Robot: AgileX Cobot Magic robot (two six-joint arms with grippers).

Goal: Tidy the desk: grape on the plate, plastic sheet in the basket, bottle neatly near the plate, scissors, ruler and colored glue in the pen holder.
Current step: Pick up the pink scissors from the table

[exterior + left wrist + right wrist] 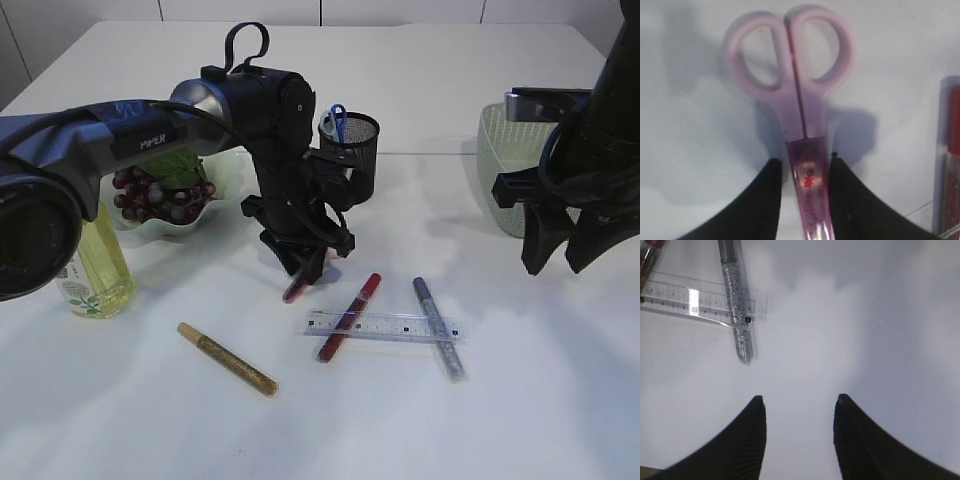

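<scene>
The pink scissors (796, 100) lie flat on the white table (520, 400), in front of the black mesh pen holder (352, 150) and nearer the camera than it. In the left wrist view their handle loops point away from the arm and the capped blade end runs between the two black fingers (760, 205) of the left gripper (303, 272). Those fingers stand close on either side of the blade cover, about touching it, with the scissors on the tabletop; whether they are pressing yet I cannot tell.

Just right of the scissors lies a red glue pen (352, 312), slanted, its lower part under the clear ruler (385, 326). A silver glitter glue pen (438, 326) crosses the ruler's right end. A gold glue pen (228, 358) lies apart, further front and left of the pen holder. The pen holder itself holds something with blue loops (338, 118). Left of it sits the plate (232, 170) with the grapes (160, 195), and the bottle (95, 270) of yellow liquid stands in front of the plate. Far right of the pen holder is the pale green basket (505, 160).

The left arm arches over from the left and points steeply down onto the scissors. The right gripper (562, 255) hangs beside the basket, its fingers (750, 440) spread apart over bare table and holding nothing.
</scene>
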